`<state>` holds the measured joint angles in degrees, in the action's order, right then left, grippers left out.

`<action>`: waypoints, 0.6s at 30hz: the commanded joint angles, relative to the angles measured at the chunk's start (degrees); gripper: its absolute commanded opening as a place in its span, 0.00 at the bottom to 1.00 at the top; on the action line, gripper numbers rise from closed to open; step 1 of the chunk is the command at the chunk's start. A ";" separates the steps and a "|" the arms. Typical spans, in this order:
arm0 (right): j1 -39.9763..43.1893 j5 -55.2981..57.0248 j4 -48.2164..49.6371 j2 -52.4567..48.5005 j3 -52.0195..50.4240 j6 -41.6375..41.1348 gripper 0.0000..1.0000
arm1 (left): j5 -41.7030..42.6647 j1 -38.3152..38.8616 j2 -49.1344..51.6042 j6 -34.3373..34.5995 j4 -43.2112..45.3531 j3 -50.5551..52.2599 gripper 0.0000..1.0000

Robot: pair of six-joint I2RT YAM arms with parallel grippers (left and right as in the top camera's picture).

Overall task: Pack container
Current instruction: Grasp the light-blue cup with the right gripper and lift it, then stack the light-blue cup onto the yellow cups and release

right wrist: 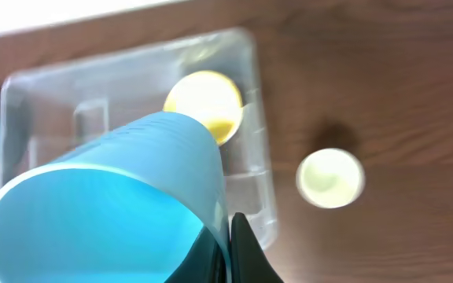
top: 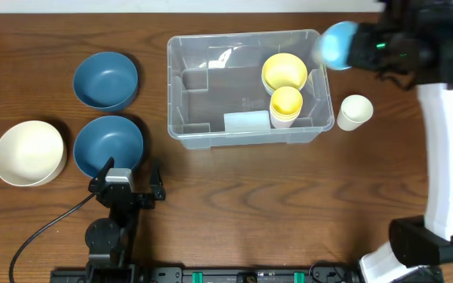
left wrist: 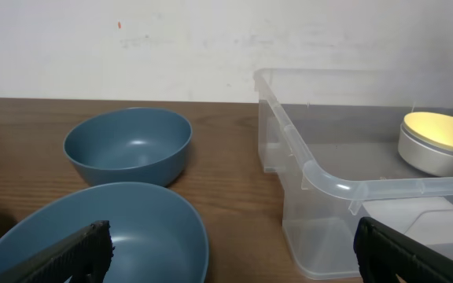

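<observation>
The clear plastic container (top: 181, 86) stands at the table's middle back; it also shows in the left wrist view (left wrist: 329, 185) and the right wrist view (right wrist: 46, 86). Inside it are a yellow bowl (top: 284, 71) and a yellow cup (top: 285, 104). My right gripper (right wrist: 228, 240) is shut on the rim of a light blue cup (top: 337, 43) (right wrist: 116, 196), held in the air over the container's far right corner. A cream cup (top: 355, 111) (right wrist: 330, 178) stands on the table right of the container. My left gripper (top: 127, 182) (left wrist: 230, 251) is open and empty, low beside the near blue bowl.
Two blue bowls (top: 105, 79) (top: 108, 145) and a cream bowl (top: 28, 152) sit left of the container. The blue bowls also show in the left wrist view (left wrist: 128, 145) (left wrist: 108, 236). A white label (top: 245, 122) lies in the container's near side.
</observation>
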<state>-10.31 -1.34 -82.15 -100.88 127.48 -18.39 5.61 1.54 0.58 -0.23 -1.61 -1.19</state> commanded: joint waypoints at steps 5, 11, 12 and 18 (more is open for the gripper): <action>-7.37 3.50 -2.14 -6.71 -0.42 -0.42 0.01 | 0.85 -0.28 -0.35 -0.74 -1.99 0.96 0.98; -7.50 3.48 -3.93 -12.46 -0.42 -0.42 0.01 | 0.83 -0.28 -0.35 -0.74 -1.99 0.96 0.98; -7.50 3.48 -4.37 -13.40 -0.42 -0.42 0.01 | 0.83 -0.28 -0.35 -0.74 -1.99 0.96 0.98; -7.78 3.21 -5.57 -16.37 -0.42 -0.11 0.01 | 0.83 -0.28 -0.35 -0.74 -1.99 0.96 0.98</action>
<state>-17.50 1.32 -87.53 -116.75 127.00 -18.41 5.61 1.54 0.58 -0.23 -1.61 -1.19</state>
